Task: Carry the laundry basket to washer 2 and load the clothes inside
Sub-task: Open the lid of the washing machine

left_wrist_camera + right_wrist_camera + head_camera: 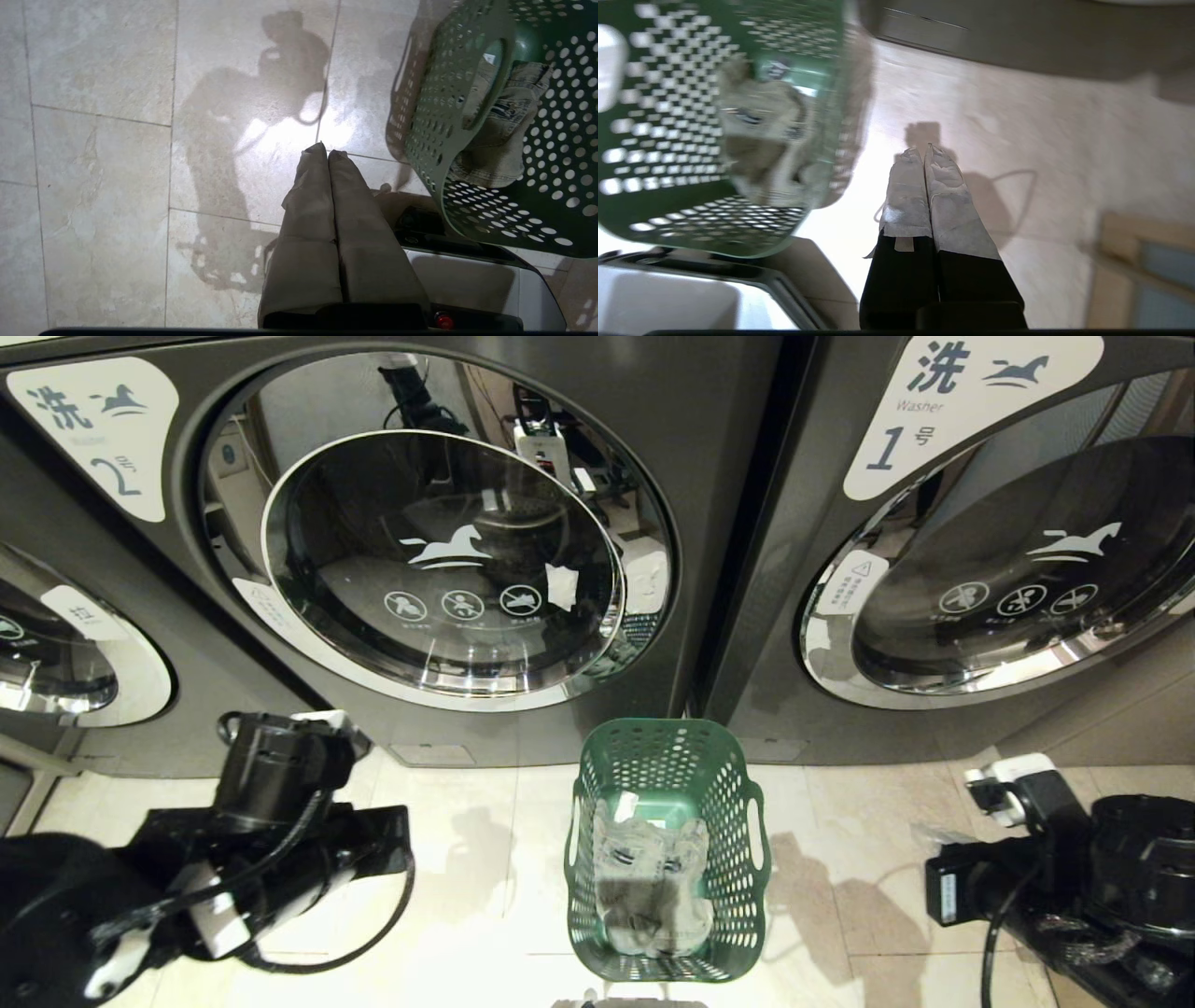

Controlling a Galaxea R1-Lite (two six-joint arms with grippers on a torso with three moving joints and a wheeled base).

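The dark green perforated laundry basket (667, 775) stands on the floor tiles, just right of washer 2 (709, 476), whose white label (103, 429) reads "2". The washer's round glass door (439, 560) is shut. The pale grey-green clothes (649, 868) lie inside the basket. My left arm (280, 784) hangs to the basket's left and my right arm (1027, 859) to its right, both clear of it. The left gripper (328, 151) is shut on nothing above the tiles, with the basket (444, 140) beside it. The right gripper (924, 151) is likewise shut and empty next to the basket (668, 196).
Washer 1 (766, 644) stands to the right and another like washer (56, 653) at the left edge. My own white base (467, 280) sits on the near side of the basket. Pale floor tiles (467, 859) stretch on both sides of the basket.
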